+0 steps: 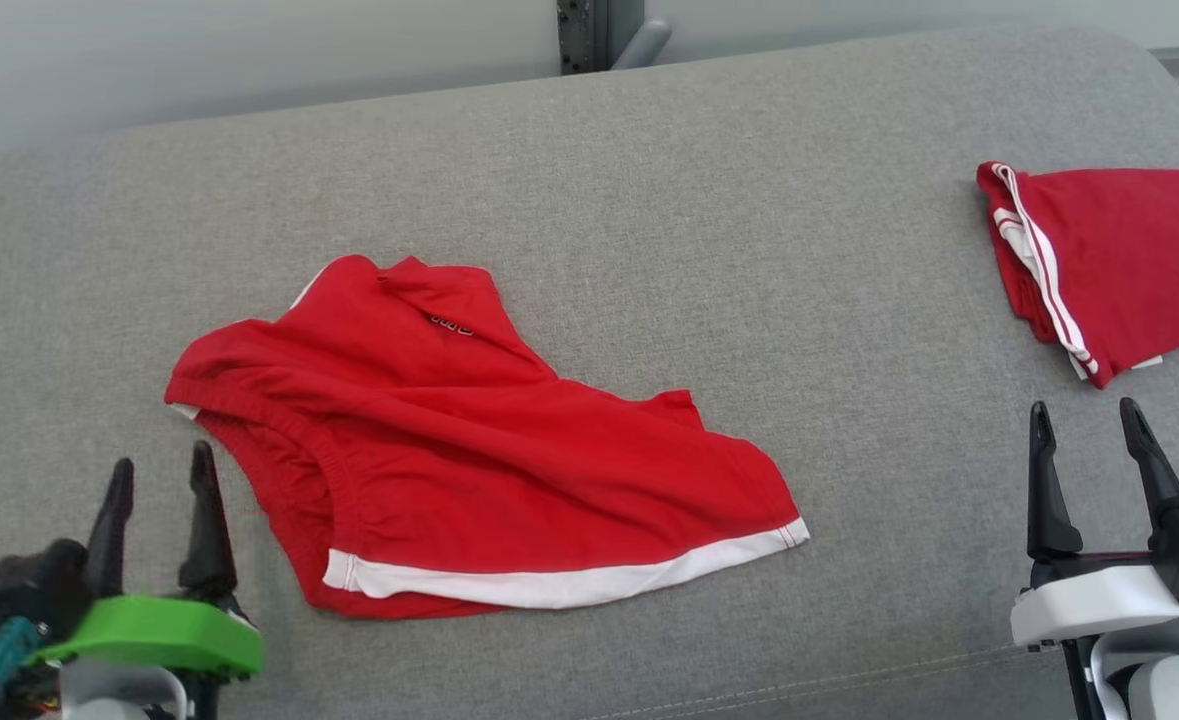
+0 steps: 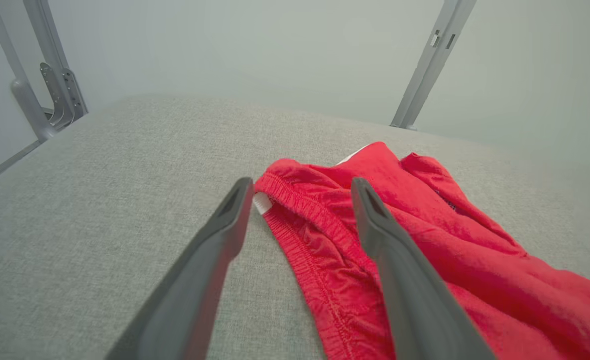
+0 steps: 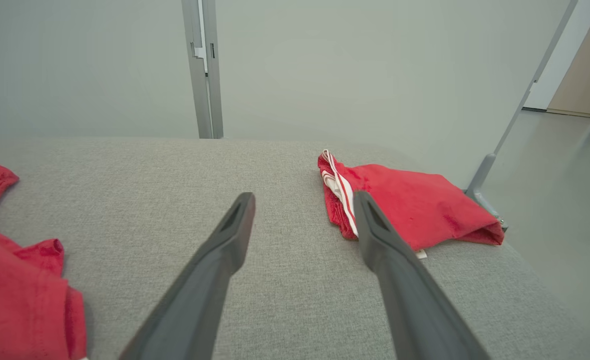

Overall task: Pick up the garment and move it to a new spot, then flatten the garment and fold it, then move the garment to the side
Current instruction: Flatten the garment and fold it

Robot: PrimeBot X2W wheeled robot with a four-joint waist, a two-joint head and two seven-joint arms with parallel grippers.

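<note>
Left gripper (image 1: pixel 164 465) just beside garment (image 1: pixel 469 440)

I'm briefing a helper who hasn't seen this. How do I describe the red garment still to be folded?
Start at the grey padded surface. Near its middle, ahead of the left gripper, lies a rumpled red garment with a white band along its near hem. The other red garment, at the right edge, is neatly folded; this one is spread out.

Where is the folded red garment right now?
The folded garment lies at the head view's right edge on the grey cushion, just beyond the right gripper.
</note>
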